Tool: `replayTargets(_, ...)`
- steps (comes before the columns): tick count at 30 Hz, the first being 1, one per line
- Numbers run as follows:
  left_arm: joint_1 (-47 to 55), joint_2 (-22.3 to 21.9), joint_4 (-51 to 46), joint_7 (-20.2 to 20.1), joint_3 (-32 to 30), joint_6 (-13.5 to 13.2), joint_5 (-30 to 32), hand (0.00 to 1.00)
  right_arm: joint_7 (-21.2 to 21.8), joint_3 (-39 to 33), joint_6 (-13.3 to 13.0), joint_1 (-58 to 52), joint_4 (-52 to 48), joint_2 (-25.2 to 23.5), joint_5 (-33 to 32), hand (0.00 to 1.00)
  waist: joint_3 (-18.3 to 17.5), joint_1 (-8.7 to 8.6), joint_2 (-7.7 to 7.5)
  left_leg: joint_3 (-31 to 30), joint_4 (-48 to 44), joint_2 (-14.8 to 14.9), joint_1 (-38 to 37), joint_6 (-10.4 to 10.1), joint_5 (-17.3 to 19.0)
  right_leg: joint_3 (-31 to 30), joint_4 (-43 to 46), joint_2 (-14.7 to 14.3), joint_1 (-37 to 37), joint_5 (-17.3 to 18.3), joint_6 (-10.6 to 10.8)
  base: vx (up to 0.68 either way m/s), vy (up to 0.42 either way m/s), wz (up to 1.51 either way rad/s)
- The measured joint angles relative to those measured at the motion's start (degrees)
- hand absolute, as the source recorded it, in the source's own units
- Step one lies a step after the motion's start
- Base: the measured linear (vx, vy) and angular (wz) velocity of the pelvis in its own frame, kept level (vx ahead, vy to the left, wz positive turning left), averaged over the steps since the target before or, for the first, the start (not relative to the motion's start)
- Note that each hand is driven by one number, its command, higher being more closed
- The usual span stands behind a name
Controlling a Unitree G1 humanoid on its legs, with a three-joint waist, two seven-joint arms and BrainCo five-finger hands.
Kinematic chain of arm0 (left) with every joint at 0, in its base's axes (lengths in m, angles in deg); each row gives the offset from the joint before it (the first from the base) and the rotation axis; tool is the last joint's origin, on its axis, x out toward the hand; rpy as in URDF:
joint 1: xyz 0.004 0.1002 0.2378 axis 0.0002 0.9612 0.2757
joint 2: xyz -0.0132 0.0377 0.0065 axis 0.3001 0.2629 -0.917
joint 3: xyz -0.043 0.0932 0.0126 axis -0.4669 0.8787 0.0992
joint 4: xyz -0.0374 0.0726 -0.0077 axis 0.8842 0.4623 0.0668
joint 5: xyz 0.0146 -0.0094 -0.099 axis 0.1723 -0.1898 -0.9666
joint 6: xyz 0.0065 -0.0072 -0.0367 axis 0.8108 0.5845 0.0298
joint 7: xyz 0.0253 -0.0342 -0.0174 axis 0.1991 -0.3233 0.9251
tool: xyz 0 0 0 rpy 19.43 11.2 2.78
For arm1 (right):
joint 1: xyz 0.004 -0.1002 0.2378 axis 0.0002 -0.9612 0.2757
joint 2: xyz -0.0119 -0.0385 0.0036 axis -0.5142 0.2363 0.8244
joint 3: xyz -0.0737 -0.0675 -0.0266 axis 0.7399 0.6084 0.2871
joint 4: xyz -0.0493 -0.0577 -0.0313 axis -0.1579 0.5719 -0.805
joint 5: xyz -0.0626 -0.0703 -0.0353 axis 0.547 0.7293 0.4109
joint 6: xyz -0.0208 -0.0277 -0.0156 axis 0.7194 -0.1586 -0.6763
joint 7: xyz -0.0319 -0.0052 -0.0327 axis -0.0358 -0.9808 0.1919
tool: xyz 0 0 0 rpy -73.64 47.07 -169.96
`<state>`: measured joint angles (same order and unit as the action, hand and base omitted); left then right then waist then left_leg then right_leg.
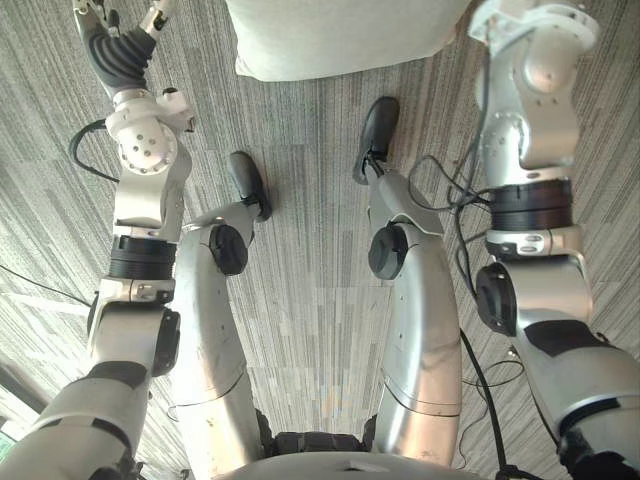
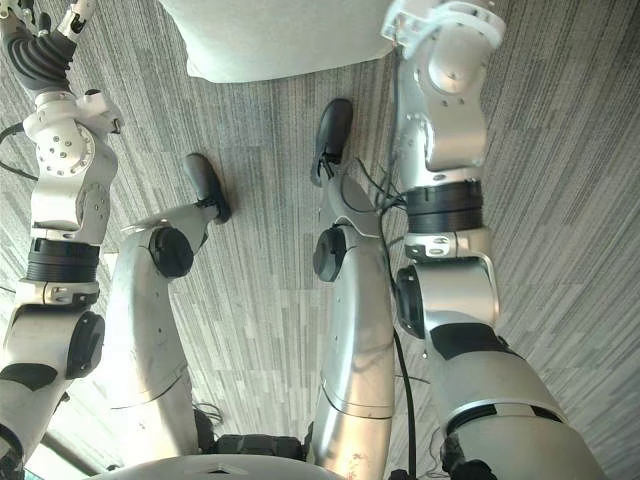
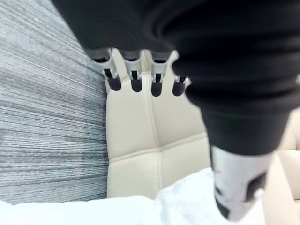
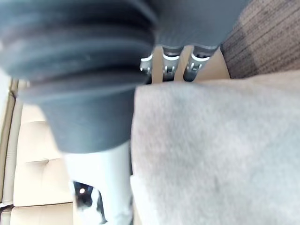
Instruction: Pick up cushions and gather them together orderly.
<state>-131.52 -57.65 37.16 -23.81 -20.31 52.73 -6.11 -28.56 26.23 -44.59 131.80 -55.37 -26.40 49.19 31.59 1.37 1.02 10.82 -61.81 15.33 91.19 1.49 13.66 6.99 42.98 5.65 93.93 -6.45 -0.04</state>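
Closest: left hand [image 3: 135, 75], far left, fingers straight, holding nothing, over striped grey carpet. White fuzzy fabric [image 3: 93, 213], maybe a cushion, lies beside it. Striped grey carpet [image 1: 320, 330] in the middle. Pale grey felt-like cushion [image 1: 340, 35] lies far centre. The right hand [image 4: 169, 60] is at its right edge, fingertips hidden behind it, so I cannot tell the grip.

A: "How much of the cushion [image 1: 340, 40] shows?"
B: "The picture's edge cuts it off at twelve o'clock."
A: "And the right hand [image 4: 169, 60]?"
B: "Its far end is hidden behind the cushion's edge."
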Motion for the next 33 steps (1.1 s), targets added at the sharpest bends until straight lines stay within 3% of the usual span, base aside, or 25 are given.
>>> replayTargets(1,-1.2,0.0,0.4,0.0,1.1,0.0,0.0,0.00,0.0,0.3,-0.2,0.8,0.7,-0.9,-0.2,1.00,-0.1,-0.11,0.01,0.3,1.0,-0.1,-0.2,-0.2,-0.3,0.1,-1.1,-0.1,-0.4,-0.5,-0.3,-0.10,-0.098,-0.05)
replayTargets(2,-2.5,-0.3,1.2,0.0,2.0,0.0,0.0,1.00,0.0,0.4,-1.2,1.4,2.3,-1.9,-0.8,1.00,-0.1,-0.31,0.05,0.3,1.5,-0.3,-0.6,0.0,-0.5,0.2,-2.0,-0.1,-0.9,-0.9,-0.5,-0.08,-0.080,-0.04)
replayTargets(9,-6.5,-2.1,5.0,0.1,4.7,1.3,0.2,1.00,0.0,1.3,-3.6,1.7,6.0,-6.3,-2.5,1.00,-0.2,-1.27,0.09,0.7,4.4,-0.9,-3.3,-0.2,-1.1,0.2,-4.2,-0.1,-3.5,-1.4,-1.1,-0.07,-0.091,0.05)
replayTargets(13,-9.5,-1.8,7.2,-0.1,5.8,4.0,4.0,1.00,0.0,2.0,-4.8,1.5,6.1,-6.3,-7.0,1.00,-0.2,-1.38,0.13,0.7,5.6,-1.0,-4.1,-0.6,-1.2,0.2,-5.1,-0.5,-4.1,-1.3,-1.2,-0.05,-0.099,-0.01)
replayTargets(16,-10.7,-0.8,8.1,-0.1,6.0,4.5,4.7,1.00,0.0,1.9,-6.0,1.4,6.1,-6.3,-11.6,1.00,-0.2,-1.39,0.13,0.5,5.9,-0.9,-4.2,-1.1,-1.5,0.3,-5.4,-0.9,-4.2,-1.3,-1.4,-0.05,-0.108,-0.03)
replayTargets(22,-11.1,0.8,8.5,-0.1,8.1,4.5,3.4,1.00,0.0,1.9,-7.6,-0.8,5.4,-6.7,-17.6,1.00,-0.4,-1.21,0.17,-0.7,5.8,-0.8,-5.7,-1.4,-1.5,1.6,-5.5,-1.1,-6.6,-1.0,-2.1,-0.04,-0.108,0.00)
replayTargets(26,-11.0,1.6,8.3,-0.1,8.2,4.2,3.3,1.00,0.0,1.8,-8.1,-2.7,1.3,-8.3,-18.1,1.00,-0.9,-1.21,0.21,-0.7,5.4,-0.8,-6.0,-1.3,-0.9,1.5,-6.0,-1.5,-7.1,-1.2,-1.8,-0.03,-0.077,-0.06)
replayTargets(27,-10.2,1.6,8.3,-0.1,8.3,3.4,2.8,1.00,0.1,1.9,-9.2,-3.9,0.8,-9.0,-18.1,1.00,-3.4,-1.16,0.27,-0.8,5.1,-0.8,-4.1,-1.0,-0.7,1.4,-5.9,-1.6,-5.4,-1.4,-1.7,-0.02,-0.057,-0.05)
replayTargets(33,-9.1,0.9,5.6,-0.4,8.7,2.6,0.4,1.00,0.0,-0.1,-9.1,-4.5,-1.0,-9.7,-18.1,1.00,-3.3,-0.60,0.85,-0.8,3.6,-0.7,-4.1,-1.1,-0.6,1.1,-4.2,-1.3,-5.2,-1.5,-2.2,-0.03,-0.080,-0.01)
